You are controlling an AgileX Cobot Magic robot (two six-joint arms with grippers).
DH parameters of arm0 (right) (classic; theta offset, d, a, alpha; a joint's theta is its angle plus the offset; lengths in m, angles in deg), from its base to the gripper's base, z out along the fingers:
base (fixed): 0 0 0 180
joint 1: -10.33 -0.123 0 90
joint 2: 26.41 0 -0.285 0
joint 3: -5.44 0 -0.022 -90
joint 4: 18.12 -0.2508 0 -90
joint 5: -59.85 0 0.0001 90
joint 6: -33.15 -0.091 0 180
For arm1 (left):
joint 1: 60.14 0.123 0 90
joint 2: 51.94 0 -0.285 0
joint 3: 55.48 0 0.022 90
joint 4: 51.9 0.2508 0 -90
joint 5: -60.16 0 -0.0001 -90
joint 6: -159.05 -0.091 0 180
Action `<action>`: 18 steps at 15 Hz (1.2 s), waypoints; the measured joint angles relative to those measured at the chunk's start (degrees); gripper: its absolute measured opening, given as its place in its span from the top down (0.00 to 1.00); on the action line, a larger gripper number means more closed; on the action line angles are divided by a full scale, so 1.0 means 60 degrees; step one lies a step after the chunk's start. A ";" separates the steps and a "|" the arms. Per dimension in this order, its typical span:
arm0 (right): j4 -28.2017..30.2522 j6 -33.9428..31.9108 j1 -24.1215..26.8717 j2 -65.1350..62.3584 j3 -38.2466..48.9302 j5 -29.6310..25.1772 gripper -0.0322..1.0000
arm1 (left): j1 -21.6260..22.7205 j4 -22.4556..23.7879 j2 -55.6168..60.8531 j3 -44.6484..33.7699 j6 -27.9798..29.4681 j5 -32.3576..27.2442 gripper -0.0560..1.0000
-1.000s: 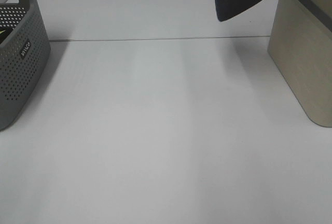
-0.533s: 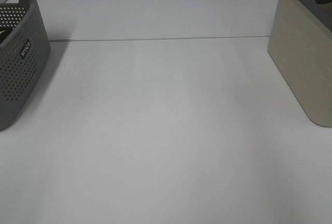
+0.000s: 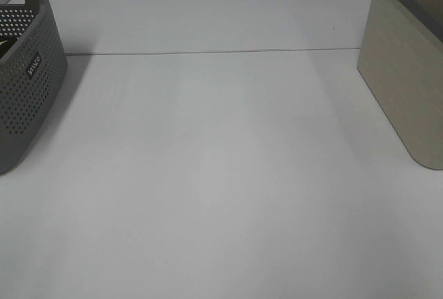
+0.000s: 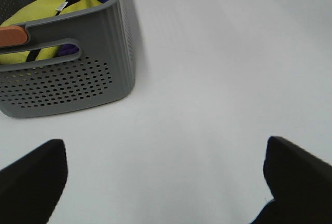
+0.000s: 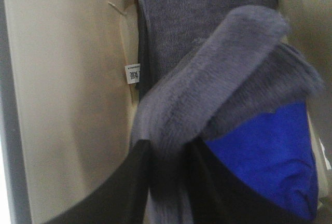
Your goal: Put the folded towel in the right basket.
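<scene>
In the right wrist view my right gripper [image 5: 170, 154] is opening and releasing the folded grey towel [image 5: 228, 63] inside the beige right basket [image 5: 67, 105]. A blue cloth [image 5: 270, 156] lies under this towel. Another grey towel [image 5: 202, 6] with a white label lies flat in the basket. In the exterior view the right basket [image 3: 405, 84] stands at the right edge, and neither arm nor the towel shows there. My left gripper [image 4: 166, 180] is open and empty, high over the white table.
A grey perforated basket [image 3: 28, 84] stands at the left edge of the table. In the left wrist view this basket [image 4: 78, 79] holds yellow and blue cloths. A seam line [image 3: 208, 52] crosses the table at the back.
The dark towel hanging at the top of the exterior view moved right over the right basket and out of sight. The left side has not changed.
</scene>
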 joint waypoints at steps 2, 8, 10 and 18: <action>-0.0067 0.0000 0.0000 0.0172 0.0000 0.0000 0.55 | 0.0000 0.0000 0.0000 0.0000 0.0000 0.0000 0.02; -0.0229 -0.0019 -0.1050 -0.0411 0.0000 -0.0296 0.45 | 0.0000 0.0000 0.0000 0.0000 0.0000 0.0000 0.02; 0.0229 -0.0229 -0.1919 -0.0764 0.0000 -0.0372 0.44 | 0.0000 0.0000 0.0000 0.0000 0.0000 0.0000 0.02; 0.1213 -0.1270 -0.2884 -0.3686 0.1862 -0.0439 0.44 | 0.0000 0.0000 0.0000 0.0000 0.0000 0.0000 0.02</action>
